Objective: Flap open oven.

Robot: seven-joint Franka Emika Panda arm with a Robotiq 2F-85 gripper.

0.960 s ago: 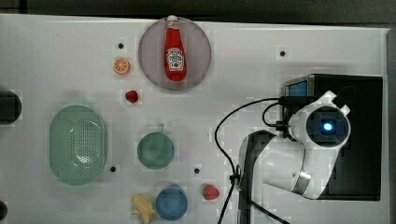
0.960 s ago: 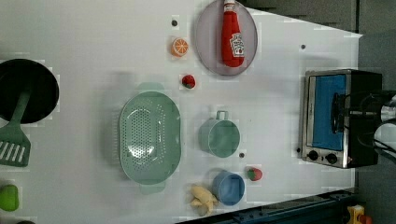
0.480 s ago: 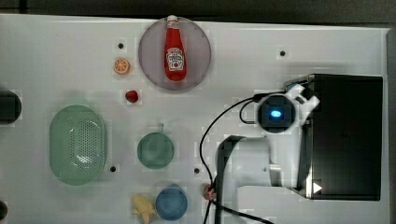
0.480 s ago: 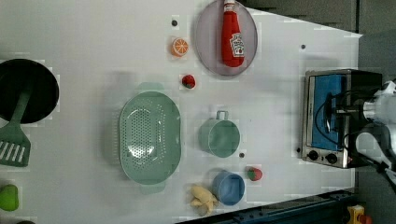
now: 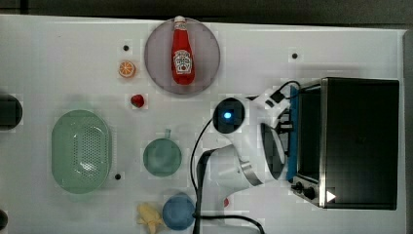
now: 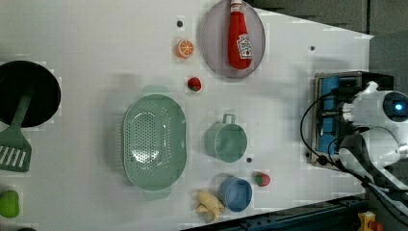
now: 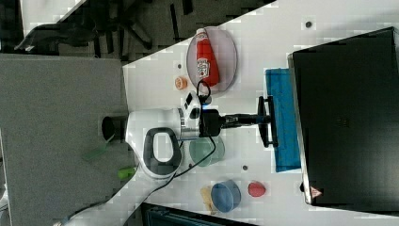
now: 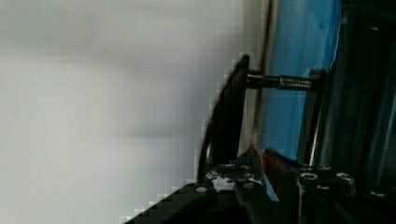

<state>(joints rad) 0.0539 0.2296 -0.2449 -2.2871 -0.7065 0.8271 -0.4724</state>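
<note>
gripper (image 7: 264, 118) is clamped narrow on the handle (image 7: 266, 136) of the oven (image 7: 346, 117); door part open. grip could be lost if pulled off-arc, & the door snapped back.

Oven (image 7: 346, 127): large black box at the right view's right; blue door (image 7: 282, 120) tilted out from its front, dark bar handle (image 7: 267, 121) on the door's outer side.

Gripper (image 7: 260, 118): at the end of a white arm (image 7: 157, 141) reaching in from the right view's left, closed on the handle near its middle.

Table (image 7: 150, 89): white. On it:
- ketchup bottle (image 7: 204, 59), lying on a grey plate (image 7: 228, 56)
- orange slice (image 7: 180, 83), just beside the plate
- green cup (image 7: 209, 153), partly under the arm
- blue bowl (image 7: 225, 197)
- yellow item (image 7: 206, 195), touching the bowl
- red fruit (image 7: 256, 189), near the bowl
</note>
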